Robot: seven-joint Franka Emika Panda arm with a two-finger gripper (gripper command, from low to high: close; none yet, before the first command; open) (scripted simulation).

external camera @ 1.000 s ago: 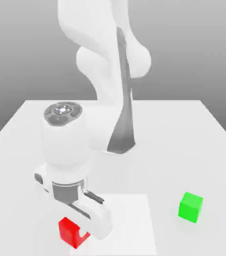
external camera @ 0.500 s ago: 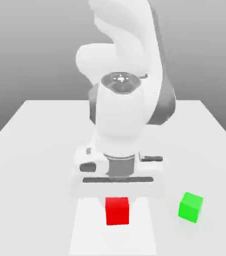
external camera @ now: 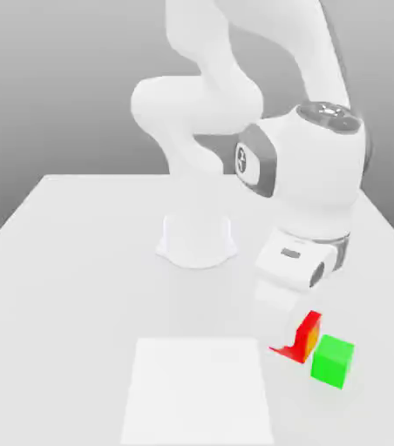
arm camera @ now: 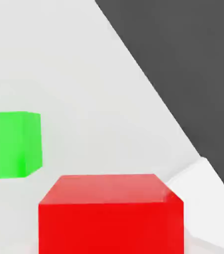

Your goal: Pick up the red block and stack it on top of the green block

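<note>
The red block [external camera: 303,338] is clamped in my gripper [external camera: 294,327], which is shut on it, and it hangs tilted just above the table. The green block [external camera: 332,360] rests on the white table right beside it, toward the exterior view's right and a little nearer the front edge. The two blocks overlap in that view, so I cannot tell whether they touch. In the hand view the red block [arm camera: 111,213] is close up between the fingers, the white patch on the table shows beside it, and the green block [arm camera: 11,144] stands a short way beyond.
The arm's round base [external camera: 196,239] stands mid-table. A brighter white square patch [external camera: 199,388] lies on the table [external camera: 78,261] near the front. The table's far edge [arm camera: 148,84] meets dark ground in the hand view.
The arm has swung from the exterior view's front left across to the right, carrying the red block from the left edge of the white patch to right next to the green block. The wrist has turned.
</note>
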